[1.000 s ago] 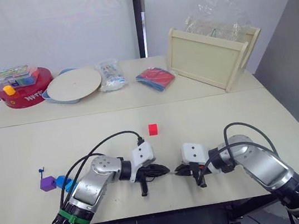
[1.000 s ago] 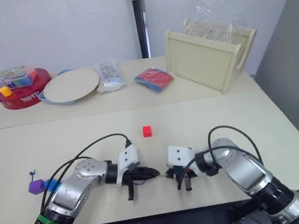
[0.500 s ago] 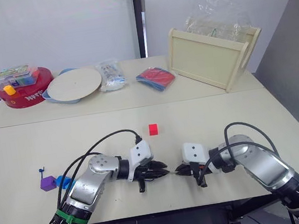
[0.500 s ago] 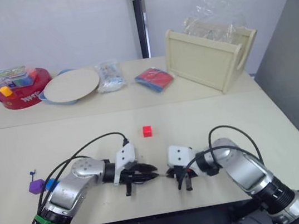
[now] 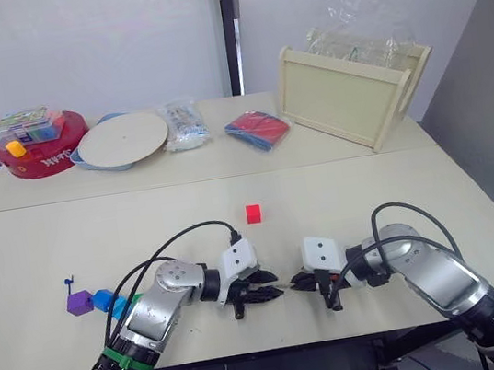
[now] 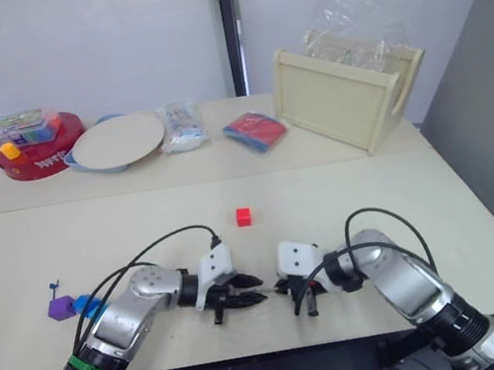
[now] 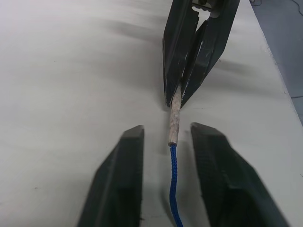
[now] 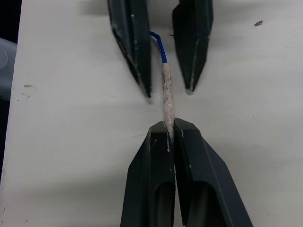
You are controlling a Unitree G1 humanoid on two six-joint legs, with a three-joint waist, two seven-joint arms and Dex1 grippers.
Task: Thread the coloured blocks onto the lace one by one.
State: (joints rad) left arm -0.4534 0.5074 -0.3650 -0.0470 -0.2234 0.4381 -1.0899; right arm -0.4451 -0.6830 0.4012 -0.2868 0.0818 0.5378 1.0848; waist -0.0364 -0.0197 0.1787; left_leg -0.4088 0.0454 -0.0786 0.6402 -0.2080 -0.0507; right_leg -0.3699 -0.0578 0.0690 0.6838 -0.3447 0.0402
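Your left gripper (image 7: pixel 168 177) has let go and opened since a second ago: its two black fingers, then shut around the cord, now stand apart on either side of the lace (image 7: pixel 174 156), touching nothing. Your right gripper (image 8: pixel 169 137) is pinched shut on the pale stiff tip of the lace, with the dark-blue cord trailing from that tip back between the left fingers. So the lace has passed from one side to the other, but the left gripper is already closing on it again.

Take the lace tip as your landmark. Both grippers meet at it, low over the worktop (image 5: pixel 369 195) near the front edge. The red block (image 5: pixel 252 213) sits alone beyond the tip, well apart from it. The purple block (image 5: pixel 79 303) and the blue block (image 5: pixel 103 299) lie together far to the left of the tip, and appear already strung, though the cord running to them is too thin to follow. Red looks the next candidate.
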